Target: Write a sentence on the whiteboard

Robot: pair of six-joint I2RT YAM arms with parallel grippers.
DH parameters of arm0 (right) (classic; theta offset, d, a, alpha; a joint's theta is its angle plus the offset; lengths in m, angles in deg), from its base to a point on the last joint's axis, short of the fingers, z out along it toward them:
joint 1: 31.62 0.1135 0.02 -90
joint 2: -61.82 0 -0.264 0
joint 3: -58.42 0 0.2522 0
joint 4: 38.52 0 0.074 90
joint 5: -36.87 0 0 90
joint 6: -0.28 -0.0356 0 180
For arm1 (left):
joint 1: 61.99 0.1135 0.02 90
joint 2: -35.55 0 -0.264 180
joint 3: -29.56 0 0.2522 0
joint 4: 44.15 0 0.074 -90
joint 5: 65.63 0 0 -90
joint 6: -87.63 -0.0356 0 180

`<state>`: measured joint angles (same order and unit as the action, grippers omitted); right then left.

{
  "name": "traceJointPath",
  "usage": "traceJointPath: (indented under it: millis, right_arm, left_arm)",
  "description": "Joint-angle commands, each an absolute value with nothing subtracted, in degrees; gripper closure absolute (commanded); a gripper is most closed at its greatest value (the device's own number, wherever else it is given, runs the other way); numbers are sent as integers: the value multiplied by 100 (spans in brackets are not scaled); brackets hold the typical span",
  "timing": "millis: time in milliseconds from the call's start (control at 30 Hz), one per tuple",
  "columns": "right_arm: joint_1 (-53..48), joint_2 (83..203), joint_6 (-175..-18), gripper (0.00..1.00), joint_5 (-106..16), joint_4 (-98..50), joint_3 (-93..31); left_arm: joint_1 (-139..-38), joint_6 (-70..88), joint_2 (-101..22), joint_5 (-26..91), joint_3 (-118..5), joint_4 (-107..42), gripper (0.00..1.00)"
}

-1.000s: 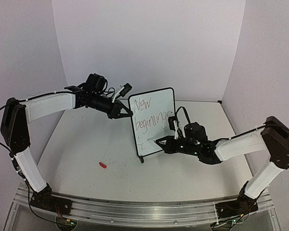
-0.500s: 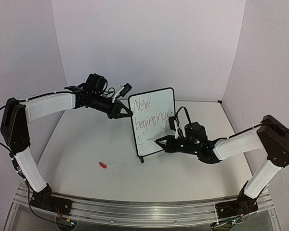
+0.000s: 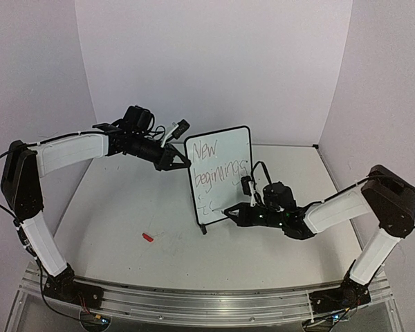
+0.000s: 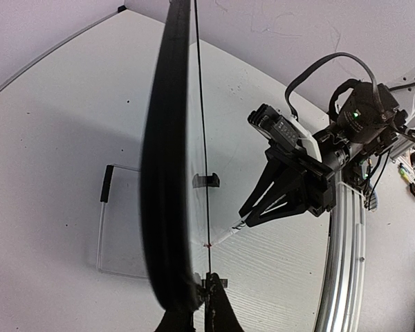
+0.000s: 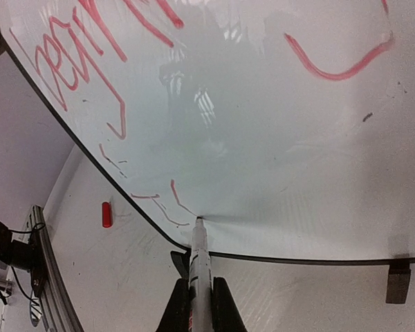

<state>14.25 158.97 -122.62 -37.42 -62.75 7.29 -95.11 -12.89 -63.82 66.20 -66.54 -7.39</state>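
Note:
The whiteboard stands upright at mid-table on its small black feet. Its left edge sits in my left gripper, which is shut on the frame; the left wrist view shows the board edge-on between those fingers. The sentence reads "New beginnings" in two lines, with short strokes of a third line below, red in the right wrist view. My right gripper is shut on a white marker. The marker's tip touches the board near its lower left corner.
A small red marker cap lies on the table left of the board's foot, also in the right wrist view. A black board foot rests on the table. White walls close in the table on three sides.
The right gripper and marker have dropped lower on the board, from the start of the third line toward the bottom edge. The left arm and the board have stayed still.

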Motion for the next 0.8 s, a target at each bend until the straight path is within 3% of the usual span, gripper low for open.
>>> traceJointPath:
  millis: [0, 767]
  right_arm:
    - [1389, 15599, -12248, 100, -4071, -6309, 770]
    - [1386, 15714, -12020, 100, -3852, -6070, 215]
  left_arm:
    - [-9678, -1507, -6501, 6436, -6611, -61, 100]
    - [-9681, -1509, -6486, 6427, -6611, -55, 100]
